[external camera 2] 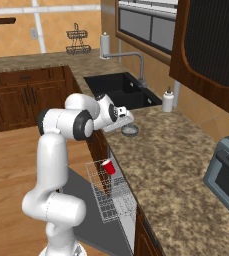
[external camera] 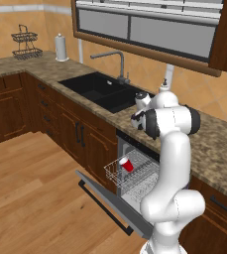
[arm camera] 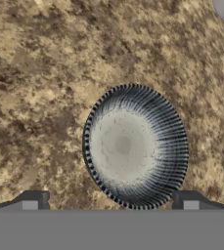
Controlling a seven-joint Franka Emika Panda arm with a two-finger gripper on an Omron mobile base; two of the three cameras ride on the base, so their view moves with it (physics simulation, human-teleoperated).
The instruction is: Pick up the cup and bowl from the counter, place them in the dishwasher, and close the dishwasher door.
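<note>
The grey bowl point(arm camera: 135, 146) stands upright on the brown speckled counter point(arm camera: 35, 73), near its front edge beside the sink. My gripper point(arm camera: 112, 201) hangs open just above it, with the dark fingertips point(arm camera: 35, 200) spread wider than the bowl and nothing between them. From the right base, the gripper point(external camera 2: 122, 123) is over the bowl point(external camera 2: 130, 131). The red cup point(external camera: 126, 164) lies tilted in the white wire rack point(external camera: 137, 176) of the dishwasher, also seen as the cup point(external camera 2: 107, 167). The dishwasher door point(external camera: 105, 196) is dropped open.
A black sink point(external camera: 102, 89) with a faucet point(external camera: 116, 59) lies left of the bowl. A white soap bottle point(external camera 2: 168, 101) stands behind it. A grey toaster oven point(external camera 2: 228, 170) sits far right on the counter. The pulled-out rack and open door jut over the wooden floor.
</note>
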